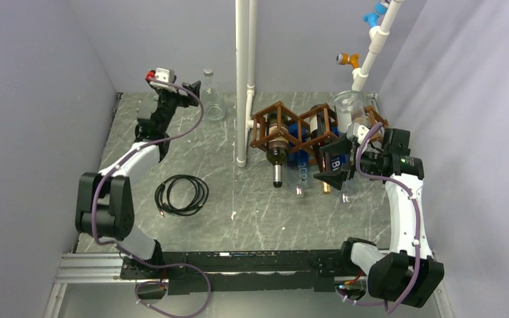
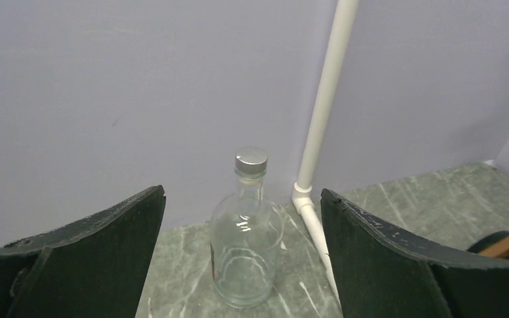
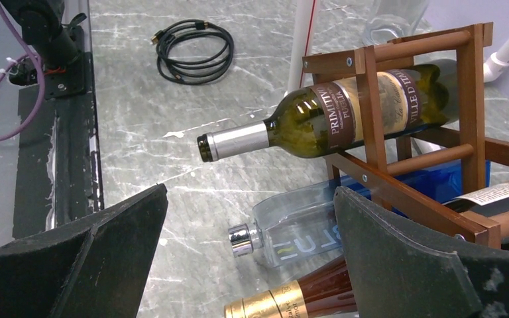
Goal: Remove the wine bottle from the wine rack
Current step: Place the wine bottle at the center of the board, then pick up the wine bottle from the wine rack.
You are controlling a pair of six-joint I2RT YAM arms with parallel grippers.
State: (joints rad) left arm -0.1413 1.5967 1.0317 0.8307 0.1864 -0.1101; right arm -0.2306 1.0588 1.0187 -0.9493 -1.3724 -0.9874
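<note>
Noted left tool and right tool open, empty. Yanking the green glass wine bottle askew might have dragged the brown wooden lattice rack.

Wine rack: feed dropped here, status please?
Left claw, right claw open, empty. Green bottle lies in rack, neck out. Clear bottle lying below it.

My grey marbled counter carries an upright clear bottle just ahead of my left pincer, the wine rack ahead-right of my right pincer, and a coiled cable far beyond.
</note>
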